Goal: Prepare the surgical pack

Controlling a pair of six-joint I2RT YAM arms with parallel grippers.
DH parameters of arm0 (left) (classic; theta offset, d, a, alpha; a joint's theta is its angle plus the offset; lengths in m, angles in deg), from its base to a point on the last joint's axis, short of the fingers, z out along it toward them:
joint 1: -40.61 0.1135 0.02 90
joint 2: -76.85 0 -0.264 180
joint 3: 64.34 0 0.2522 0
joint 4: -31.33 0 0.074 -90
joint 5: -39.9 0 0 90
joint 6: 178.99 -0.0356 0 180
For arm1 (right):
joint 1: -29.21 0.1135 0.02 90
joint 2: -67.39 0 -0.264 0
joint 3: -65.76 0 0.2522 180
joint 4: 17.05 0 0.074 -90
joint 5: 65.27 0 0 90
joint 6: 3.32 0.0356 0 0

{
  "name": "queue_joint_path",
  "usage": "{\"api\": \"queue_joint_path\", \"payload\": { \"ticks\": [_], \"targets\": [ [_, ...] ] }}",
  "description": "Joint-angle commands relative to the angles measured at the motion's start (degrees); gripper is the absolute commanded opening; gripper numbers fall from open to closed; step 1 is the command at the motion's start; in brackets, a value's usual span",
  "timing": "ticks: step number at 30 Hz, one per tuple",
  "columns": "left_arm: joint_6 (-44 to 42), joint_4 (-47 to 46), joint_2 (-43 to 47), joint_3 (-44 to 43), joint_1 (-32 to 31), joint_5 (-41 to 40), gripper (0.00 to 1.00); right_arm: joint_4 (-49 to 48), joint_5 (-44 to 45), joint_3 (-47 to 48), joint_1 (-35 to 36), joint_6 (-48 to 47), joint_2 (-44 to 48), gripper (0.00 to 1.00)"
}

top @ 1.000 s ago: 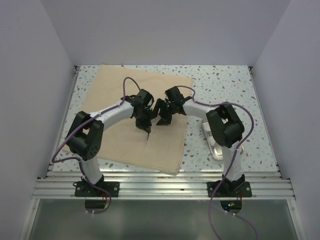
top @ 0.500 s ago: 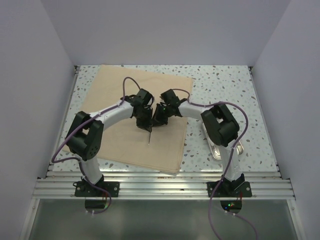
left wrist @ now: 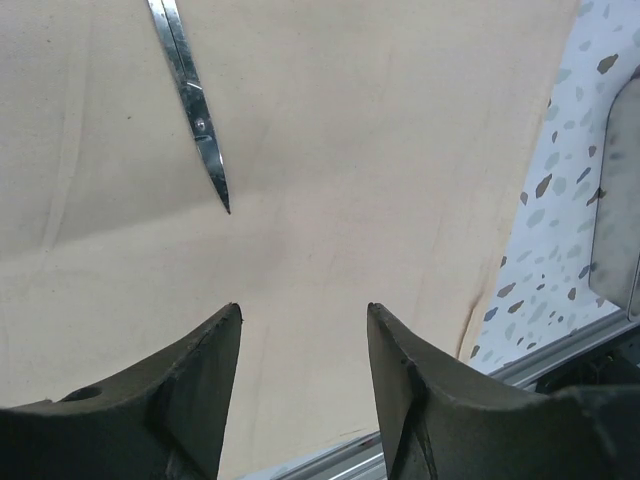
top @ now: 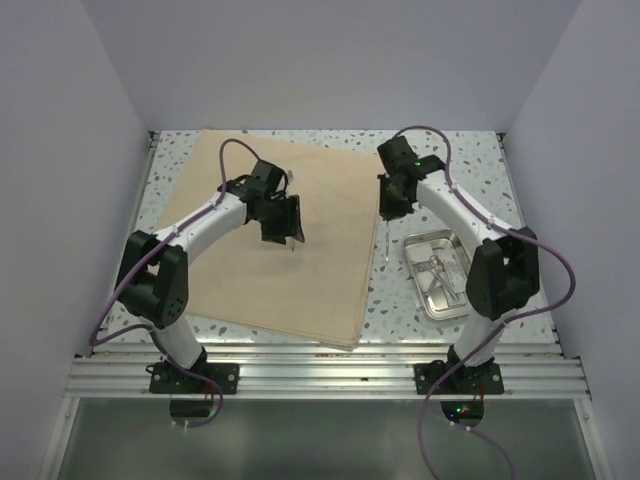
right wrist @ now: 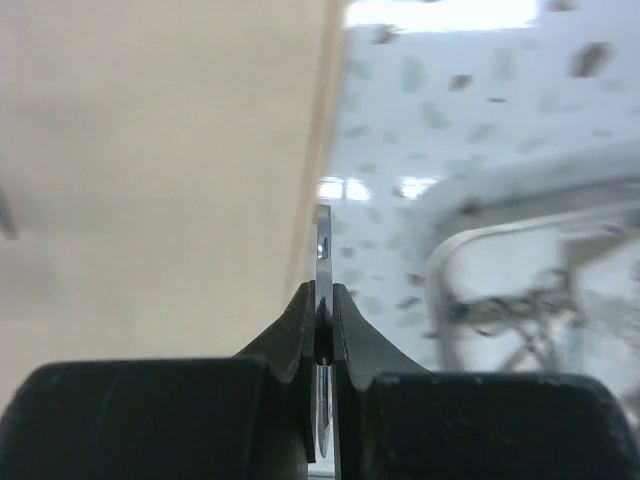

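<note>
Speckled counter (top: 450, 160) inside a plain white-walled booth, seen from above, with two robot arms bolted at its near edge. Closest to the arms, a large tan cloth (top: 230, 290) lies spread flat over the left and middle of the counter. Just beside its right edge, near the right arm's base, sits a small steel tray (top: 425, 302) with a few steel instruments (top: 442, 268) lying in it.

Farther back, the left end effector (left wrist: 303, 320) hovers over the middle of the cloth, its jaws moderately apart and holding nothing. Roughly level with it, the right end effector (right wrist: 324, 300) hangs above the cloth's right edge. It is clamped tight on a pair of closed scissors (top: 386, 238), which dangle tip down, clear of the cloth, between cloth and tray.

The step in hand appears to be carrying the scissors to their place in the pack. Whether they are bound for the tray or the cloth cannot be told. The next move likely calls for lowering the scissors until they rest flat before the jaws part, keeping the tip from snagging the cloth's edge.
</note>
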Motion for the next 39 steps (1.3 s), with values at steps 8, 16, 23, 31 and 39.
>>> {"api": "queue_joint_path", "payload": {
  "ticks": [8,16,23,31,39],
  "targets": [
    [1.6,5.3,-9.0,-9.7,-0.4,-12.1,0.56,12.7,42.6,-12.3,-0.9,-10.9,4.3,0.0],
    [0.5,9.0,-17.0,-17.5,-1.6,-22.9,0.56,11.8,44.5,-12.6,-1.0,-10.4,-2.1,0.19],
    [0.7,10.0,-22.5,-22.3,-3.4,-28.4,0.5,13.5,32.9,-9.5,-1.0,-9.1,3.7,0.57],
    [2.5,9.9,-27.1,-25.4,-4.5,-29.9,0.45,14.0,24.4,-8.1,-1.0,-9.2,10.9,0.61],
    [4.6,13.5,-31.6,-26.6,-4.7,-29.8,0.43,13.1,22.7,-8.4,-1.0,-11.1,12.1,0.61]
  ]
}}
